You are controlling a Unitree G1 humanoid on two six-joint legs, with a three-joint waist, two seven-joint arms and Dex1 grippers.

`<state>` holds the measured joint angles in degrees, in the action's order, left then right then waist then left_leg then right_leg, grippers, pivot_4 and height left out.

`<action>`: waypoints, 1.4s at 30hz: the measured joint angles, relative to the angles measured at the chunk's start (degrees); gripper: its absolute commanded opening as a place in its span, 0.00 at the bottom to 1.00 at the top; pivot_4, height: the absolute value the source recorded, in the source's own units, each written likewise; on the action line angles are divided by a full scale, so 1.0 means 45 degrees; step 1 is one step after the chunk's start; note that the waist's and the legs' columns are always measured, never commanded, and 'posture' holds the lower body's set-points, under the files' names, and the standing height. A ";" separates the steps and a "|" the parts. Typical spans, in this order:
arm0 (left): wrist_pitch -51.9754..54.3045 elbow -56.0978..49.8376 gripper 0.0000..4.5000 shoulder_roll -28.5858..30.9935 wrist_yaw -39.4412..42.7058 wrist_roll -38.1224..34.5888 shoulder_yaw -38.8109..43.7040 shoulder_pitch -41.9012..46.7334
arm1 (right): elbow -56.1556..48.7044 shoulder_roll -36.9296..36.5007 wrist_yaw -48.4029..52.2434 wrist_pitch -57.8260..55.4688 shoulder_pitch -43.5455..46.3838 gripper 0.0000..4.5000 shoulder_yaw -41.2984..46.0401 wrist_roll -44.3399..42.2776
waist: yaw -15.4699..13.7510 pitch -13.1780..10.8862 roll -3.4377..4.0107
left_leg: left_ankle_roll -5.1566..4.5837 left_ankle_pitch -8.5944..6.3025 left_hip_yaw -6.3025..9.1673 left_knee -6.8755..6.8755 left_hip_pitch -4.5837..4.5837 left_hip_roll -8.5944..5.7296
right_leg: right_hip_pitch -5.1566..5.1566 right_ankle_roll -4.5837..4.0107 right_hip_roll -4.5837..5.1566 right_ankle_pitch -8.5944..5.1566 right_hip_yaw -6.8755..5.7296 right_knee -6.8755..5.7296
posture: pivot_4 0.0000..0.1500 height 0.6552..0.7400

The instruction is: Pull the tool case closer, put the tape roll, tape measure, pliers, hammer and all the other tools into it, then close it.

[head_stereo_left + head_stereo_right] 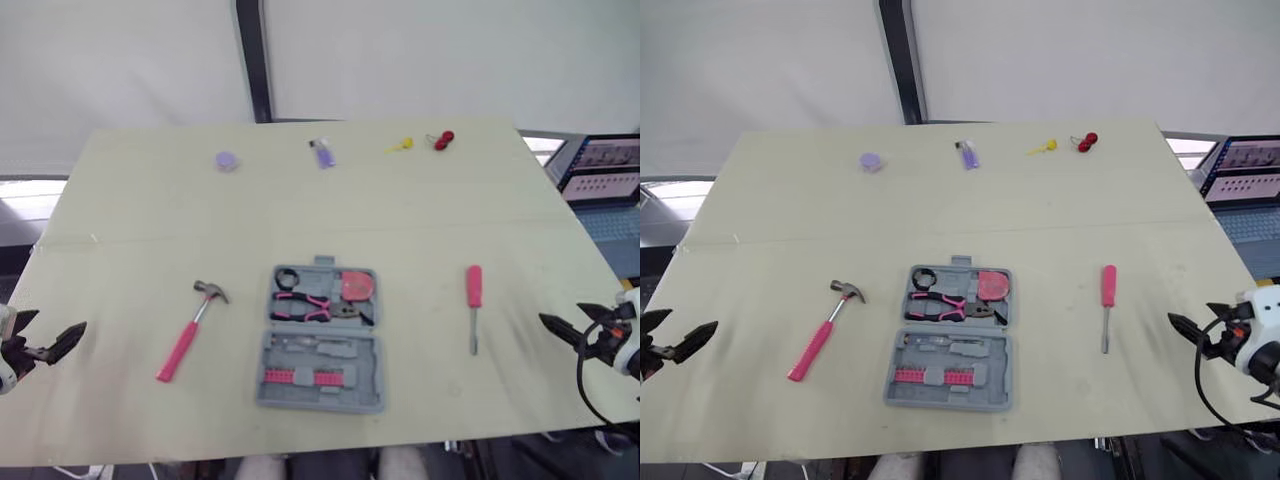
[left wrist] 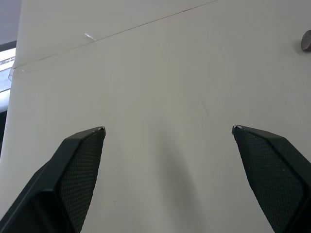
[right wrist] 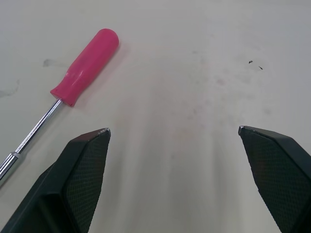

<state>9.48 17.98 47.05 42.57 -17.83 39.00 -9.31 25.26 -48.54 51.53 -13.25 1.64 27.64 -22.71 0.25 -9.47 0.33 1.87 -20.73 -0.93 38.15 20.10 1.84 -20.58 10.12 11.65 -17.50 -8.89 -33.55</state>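
The grey tool case point(image 1: 366, 350) lies open on the table, near the front middle. Its far half holds a black tape roll point(image 1: 288, 278), pink-handled pliers point(image 1: 308, 306) and a pink tape measure point(image 1: 354, 285); its near half holds a row of pink bits point(image 1: 300, 377). A hammer point(image 1: 190, 332) with a pink handle lies left of the case. Right of it lies a pink screwdriver point(image 1: 473, 300), also seen as the screwdriver point(image 3: 85, 60) just ahead of my right gripper point(image 3: 174, 129). My left gripper point(image 1: 60, 320) hovers open at the table's left edge. My right gripper point(image 1: 562, 313) hovers open at the right edge, with nothing in it.
Along the far edge of the pale table point(image 1: 420, 220) sit a purple round piece point(image 1: 227, 160), a small purple item point(image 1: 322, 153), a yellow item point(image 1: 401, 145) and a red item point(image 1: 444, 139). A screen point(image 1: 605, 168) stands off the table's right side.
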 measured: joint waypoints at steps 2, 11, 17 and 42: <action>0.0042 -0.0056 1.00 -0.0062 -0.0018 -0.0015 0.0000 -0.0066 | 0.0008 0.0000 0.0026 0.0072 0.0000 1.00 -0.0001 0.0012 | 0.0003 0.0000 0.0000 | 0.0000 0.0000 -0.0002 0.0000 -0.0001 0.0000 | 0.0000 0.0000 0.0000 0.0000 0.0000 0.0000 | 1.00 1.00; 0.1866 -0.3168 1.00 -0.1653 -0.0655 -0.0936 -0.0844 -0.0100 | -0.3472 0.0023 0.0950 -0.1587 -0.0464 1.00 -0.0732 -0.1027 | -0.0040 0.0000 0.0009 | 0.0002 0.0001 0.0001 0.0013 -0.0003 0.0006 | 0.0003 0.0000 0.0000 0.0000 0.0006 -0.0014 | 1.00 1.00; 0.2612 -0.4640 1.00 -0.3207 -0.2130 -0.0824 -0.2489 0.0642 | -0.9006 0.0029 0.1457 -0.4322 0.2617 1.00 -0.3707 -0.3092 | 0.0002 0.0008 0.0037 | 0.0009 -0.0003 0.0017 0.0008 -0.0008 0.0011 | -0.0005 0.0000 -0.0005 0.0000 0.0000 -0.0020 | 1.00 1.00; 0.1944 -0.2794 0.37 -0.4063 -0.3514 0.1573 -0.6181 0.3019 | -0.9510 0.1867 0.1699 -0.4564 0.5995 1.00 -0.7082 -0.2243 | -0.0327 0.0006 -0.0034 | 0.0013 -0.0007 0.0044 0.0097 0.0031 0.0004 | -0.0002 0.0000 -0.0005 0.0001 -0.0023 -0.0042 | 1.00 1.00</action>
<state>18.22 5.41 28.77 26.76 -10.75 11.18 4.27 -17.54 -40.13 59.17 -33.79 28.61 -4.22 -32.80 -1.23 -9.44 0.17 1.93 -20.76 -0.73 38.58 20.23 1.86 -20.59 10.12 11.63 -17.49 -8.99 -33.74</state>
